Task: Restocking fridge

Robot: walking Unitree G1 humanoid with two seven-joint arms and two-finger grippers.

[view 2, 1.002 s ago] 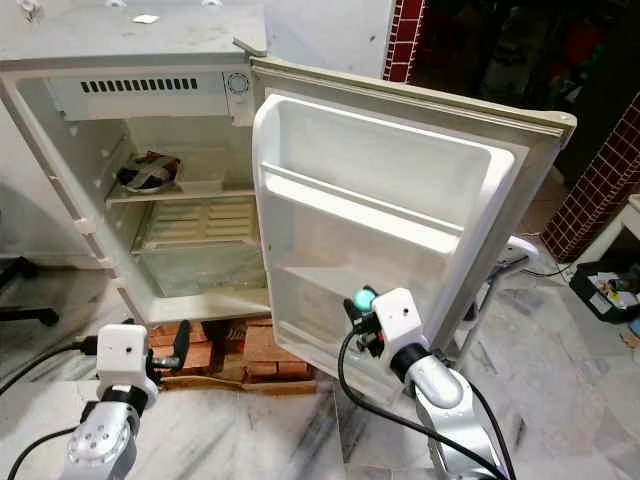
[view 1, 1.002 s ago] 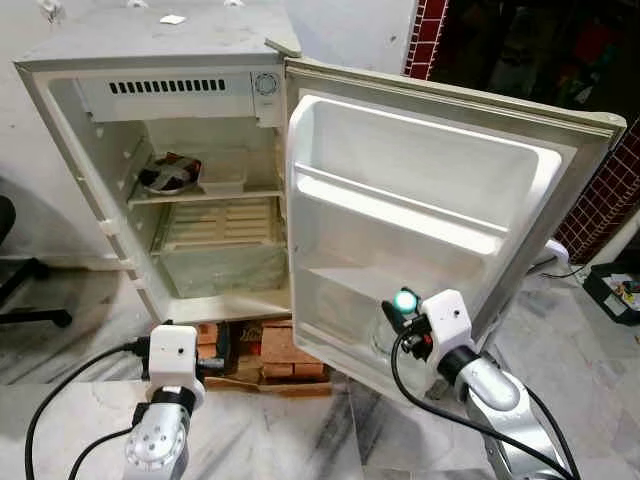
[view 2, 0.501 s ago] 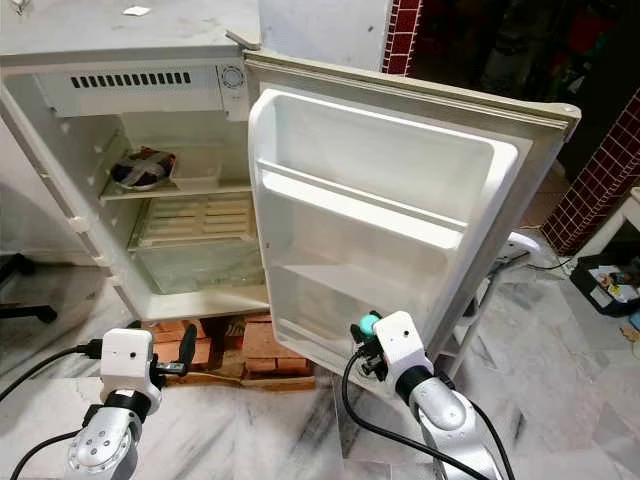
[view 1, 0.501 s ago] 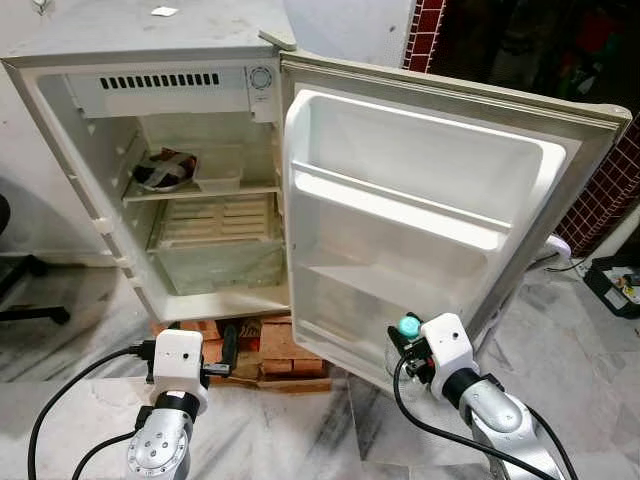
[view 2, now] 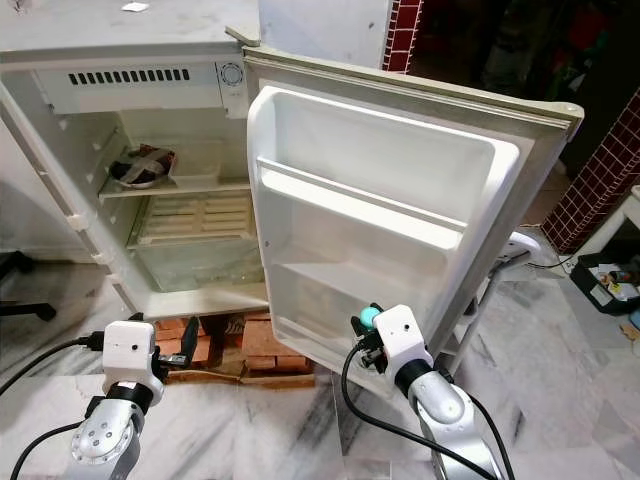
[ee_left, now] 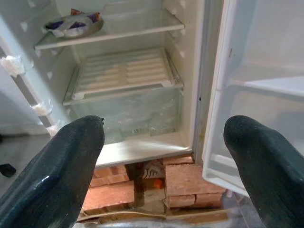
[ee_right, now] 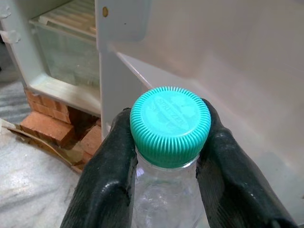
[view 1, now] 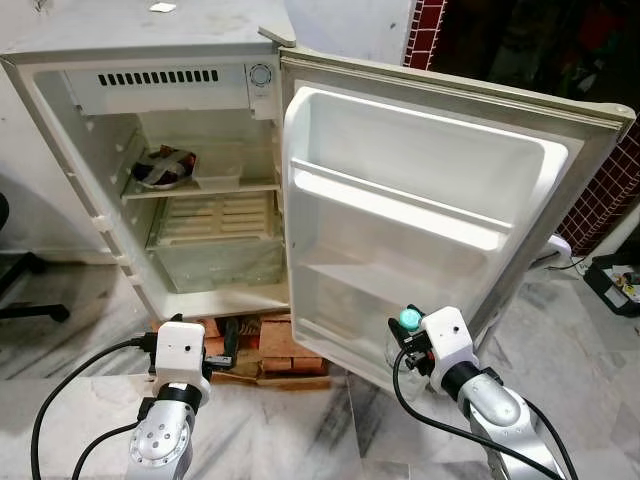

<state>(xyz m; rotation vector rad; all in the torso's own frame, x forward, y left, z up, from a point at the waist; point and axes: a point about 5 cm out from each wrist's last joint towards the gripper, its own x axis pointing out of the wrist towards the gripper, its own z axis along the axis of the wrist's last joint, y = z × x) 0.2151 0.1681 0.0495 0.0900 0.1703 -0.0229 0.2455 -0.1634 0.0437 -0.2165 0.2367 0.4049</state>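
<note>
At the low right, close before the open door, we hold a clear plastic bottle with a ribbed teal cap [ee_right: 170,124], and our right gripper [view 1: 412,338] is clamped on its neck just below the cap. We judge that we are at the placing step: the bottle must go up and over the front rail into the lowest door shelf [view 1: 345,300] of the white fridge door [view 1: 430,200], and stay upright. Our left gripper [ee_left: 164,156] hangs spread and empty near the red bricks [view 1: 285,350] under the small white fridge [view 1: 150,150]. Far left, a foil-covered dish [view 1: 165,168] sits on the glass shelf [view 1: 200,190]. The rail may catch the bottle.
</note>
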